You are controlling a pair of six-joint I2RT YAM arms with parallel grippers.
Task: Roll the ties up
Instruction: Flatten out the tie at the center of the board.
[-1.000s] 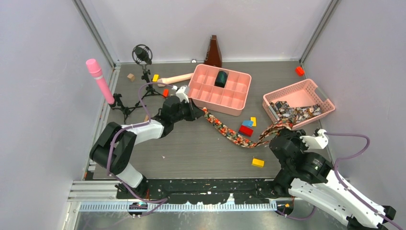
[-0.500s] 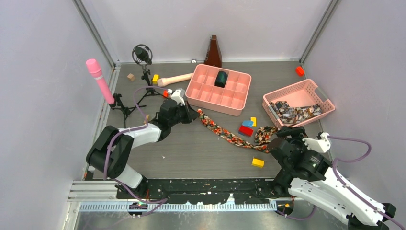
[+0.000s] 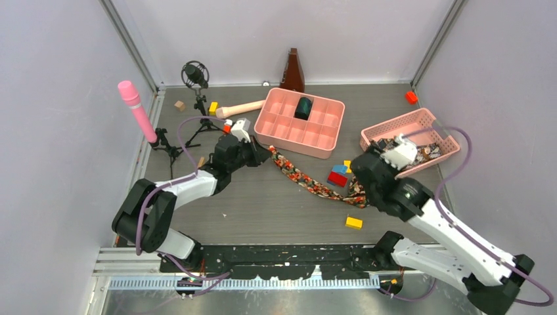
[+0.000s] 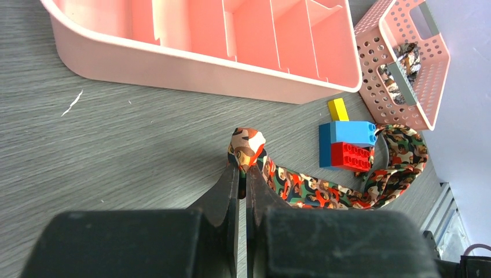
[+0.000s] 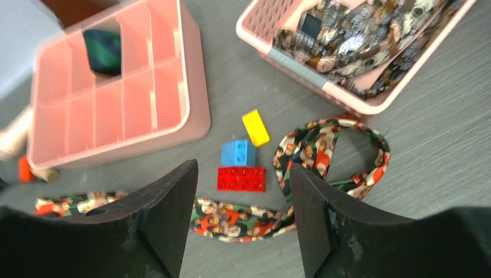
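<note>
My left gripper (image 4: 242, 168) is pinched almost fully together on the narrow end of the tie (image 4: 307, 188). The tie's tip pokes out past my fingertips as a small folded nub. From there, in the top view, the tie slopes down to the table (image 3: 263, 210) and runs toward 4 o'clock. It passes just on the near side of the pink divided tray (image 3: 289, 147).

Seen from my right wrist, its other end curls into a loose loop that laps over itself, at 3 o'clock of the red block (image 5: 241, 178). The blue block (image 5: 238, 153) and yellow block (image 5: 255, 127) sit at 12 o'clock of the red one. The cloth is dark and crowded with small red, orange, white and green shapes, and the band is long and narrow.

My right gripper (image 5: 242, 174) hangs above the tie and blocks with its jaws spread wide and nothing between them.

The other ties (image 5: 359, 29), in a similar print, lie heaped in the pink basket (image 3: 394, 125) at 2 o'clock on the table. A dark green-and-navy roll (image 3: 303, 107) sits in a far-row compartment of the tray.
</note>
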